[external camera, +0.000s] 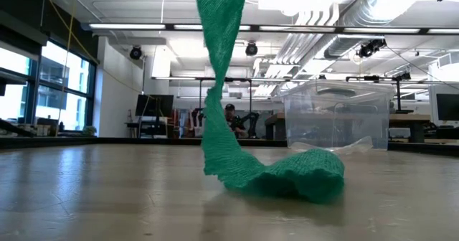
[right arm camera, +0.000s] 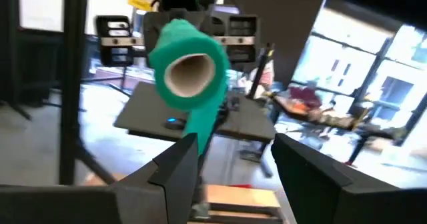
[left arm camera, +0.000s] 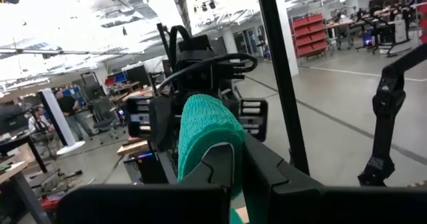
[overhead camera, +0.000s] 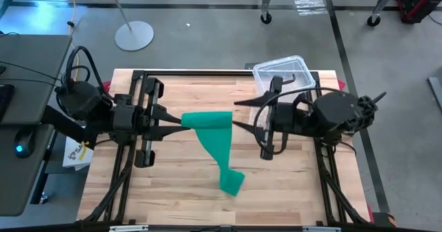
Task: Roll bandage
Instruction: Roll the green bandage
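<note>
Robotics lab: workbenches [external camera: 401,123], ceiling ducts [external camera: 358,19].

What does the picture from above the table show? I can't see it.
A green stretchy fabric bandage, partly rolled, is pinched by the left gripper above a wooden table, its loose tail trailing down onto the wood. The right gripper is open beside the roll.

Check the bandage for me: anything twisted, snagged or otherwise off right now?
Yes. The bandage hangs from the roll in the left gripper with a twist partway down, and its free end lies bunched on the table. The right gripper stands open, clear of the roll.
</note>
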Robot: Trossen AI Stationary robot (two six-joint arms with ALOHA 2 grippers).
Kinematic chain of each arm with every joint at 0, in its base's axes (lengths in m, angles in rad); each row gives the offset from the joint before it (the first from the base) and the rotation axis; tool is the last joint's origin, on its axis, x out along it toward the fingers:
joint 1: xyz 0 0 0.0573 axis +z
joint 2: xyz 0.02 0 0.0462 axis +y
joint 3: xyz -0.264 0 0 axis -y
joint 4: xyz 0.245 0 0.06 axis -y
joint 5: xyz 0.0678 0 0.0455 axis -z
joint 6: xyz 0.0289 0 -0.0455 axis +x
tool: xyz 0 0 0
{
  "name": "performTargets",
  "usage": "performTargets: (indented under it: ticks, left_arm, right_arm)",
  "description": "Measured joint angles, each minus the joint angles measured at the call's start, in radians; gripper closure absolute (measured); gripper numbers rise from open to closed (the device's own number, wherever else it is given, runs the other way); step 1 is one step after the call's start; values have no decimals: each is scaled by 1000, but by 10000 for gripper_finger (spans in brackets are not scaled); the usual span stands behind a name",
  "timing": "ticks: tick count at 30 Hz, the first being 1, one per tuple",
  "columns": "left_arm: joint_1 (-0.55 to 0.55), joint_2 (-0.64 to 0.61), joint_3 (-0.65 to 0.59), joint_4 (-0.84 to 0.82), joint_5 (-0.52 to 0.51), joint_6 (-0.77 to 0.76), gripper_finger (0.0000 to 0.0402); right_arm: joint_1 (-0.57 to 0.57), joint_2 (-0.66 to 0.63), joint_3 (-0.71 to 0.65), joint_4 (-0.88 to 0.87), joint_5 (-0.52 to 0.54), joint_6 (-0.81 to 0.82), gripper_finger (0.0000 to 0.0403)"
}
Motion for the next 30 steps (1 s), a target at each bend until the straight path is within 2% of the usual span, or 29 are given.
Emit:
performTargets:
  ticks: [3,7,12,16,19,24,30]
  left_arm:
    - [0,0,0,-1,1,-28,394]
    - [2,4,0,0,2,-47,394]
    - [11,20,0,3,24,-79,394]
    - [14,37,0,9,51,-86,394]
    - [13,42,0,23,64,-96,394]
    - [13,41,0,30,109,-157,394]
    - [13,47,0,29,194,-268,394]
  right_arm:
    - [-15,-1,0,17,-62,-22,213]
    - [-43,8,0,25,-219,-20,213]
    - [-64,43,0,47,-228,-46,213]
    - [-78,68,0,95,-207,-139,220]
    - [-77,76,0,95,-150,-165,257]
    - [-76,75,0,99,-132,-179,381]
    - [-68,74,0,161,-73,-245,400]
